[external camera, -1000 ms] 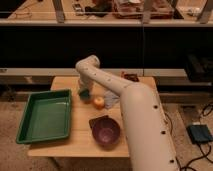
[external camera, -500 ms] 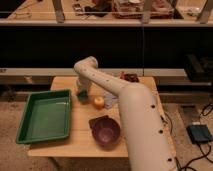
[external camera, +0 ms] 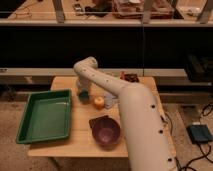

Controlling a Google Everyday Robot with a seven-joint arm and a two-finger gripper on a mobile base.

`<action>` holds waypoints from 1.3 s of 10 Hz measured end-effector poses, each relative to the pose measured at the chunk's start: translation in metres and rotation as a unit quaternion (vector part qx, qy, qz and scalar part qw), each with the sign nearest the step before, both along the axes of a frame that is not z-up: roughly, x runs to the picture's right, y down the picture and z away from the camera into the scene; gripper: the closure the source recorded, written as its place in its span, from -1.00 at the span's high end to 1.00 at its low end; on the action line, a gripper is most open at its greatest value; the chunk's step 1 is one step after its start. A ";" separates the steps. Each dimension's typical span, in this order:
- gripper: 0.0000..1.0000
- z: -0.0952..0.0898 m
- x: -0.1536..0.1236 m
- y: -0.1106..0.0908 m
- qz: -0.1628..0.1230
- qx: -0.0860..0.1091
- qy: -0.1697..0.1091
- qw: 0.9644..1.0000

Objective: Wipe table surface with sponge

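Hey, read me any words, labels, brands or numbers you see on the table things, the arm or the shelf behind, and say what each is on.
No readable text anywhere.
Green tray, bowl, orange fruit, sponge, table surface: no markings visible.
Clutter on the upper shelf: too blurred to tell.
Gripper, beside the tray: no label visible.

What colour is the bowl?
Purplish-maroon bowl, camera view; the gripper is beside the green tray.

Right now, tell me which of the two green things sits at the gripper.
The small teal one, part of the gripper, beside the orange fruit. The large green tray lies apart, at the far end of the table.
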State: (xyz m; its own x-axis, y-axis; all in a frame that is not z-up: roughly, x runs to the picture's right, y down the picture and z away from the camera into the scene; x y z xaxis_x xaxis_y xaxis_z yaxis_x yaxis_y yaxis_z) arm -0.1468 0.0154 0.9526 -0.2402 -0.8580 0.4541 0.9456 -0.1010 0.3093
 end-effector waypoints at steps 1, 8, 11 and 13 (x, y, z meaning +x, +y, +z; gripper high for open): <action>-0.65 -0.005 0.005 0.007 0.001 0.009 0.008 1.000; -0.81 0.002 0.008 0.059 -0.002 -0.012 0.007 1.000; -0.81 -0.001 0.009 0.061 -0.002 -0.017 0.004 1.000; -0.81 -0.002 0.009 0.063 -0.004 -0.018 0.004 1.000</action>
State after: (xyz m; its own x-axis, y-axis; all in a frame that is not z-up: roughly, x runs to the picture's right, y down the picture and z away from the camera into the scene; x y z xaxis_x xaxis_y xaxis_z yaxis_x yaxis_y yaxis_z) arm -0.1382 0.0780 0.9507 -0.2433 -0.8394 0.4860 0.9472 -0.0977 0.3054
